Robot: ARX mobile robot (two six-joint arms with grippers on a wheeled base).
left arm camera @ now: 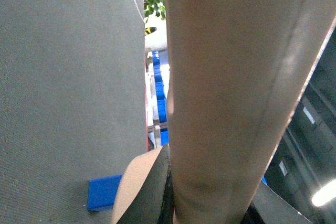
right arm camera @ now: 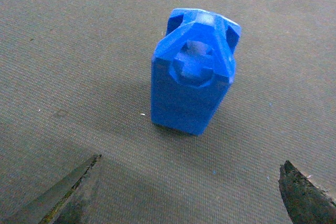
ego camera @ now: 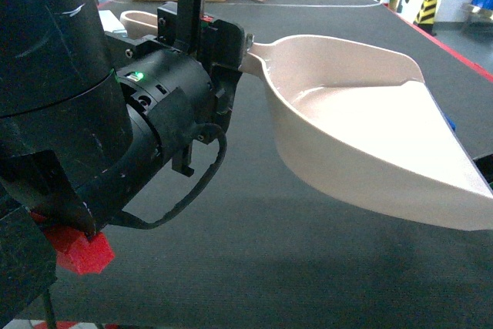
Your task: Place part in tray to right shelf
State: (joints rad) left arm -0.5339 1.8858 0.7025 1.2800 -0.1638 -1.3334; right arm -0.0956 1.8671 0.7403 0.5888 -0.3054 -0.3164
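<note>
The blue part (right arm camera: 193, 85) is standing upright on the dark grey woven table mat (right arm camera: 79, 51), free of any grip. The right gripper (right arm camera: 190, 192) is hovering just before the part, fingertips (right arm camera: 68, 190) spread wide apart. The left gripper (ego camera: 231, 48) is clamping the beige tray (ego camera: 362, 144) by its handle, holding it raised above the mat beside the part.

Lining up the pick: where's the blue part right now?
In the right wrist view, the part stands upright on the dark mat, centred ahead of the open right hand.

Bright blue part (right arm camera: 193, 93) on dark grey woven bench (right arm camera: 79, 51); pale pinkish-beige tray (ego camera: 370, 144); red block (ego camera: 81, 250) lower left of head view.
</note>
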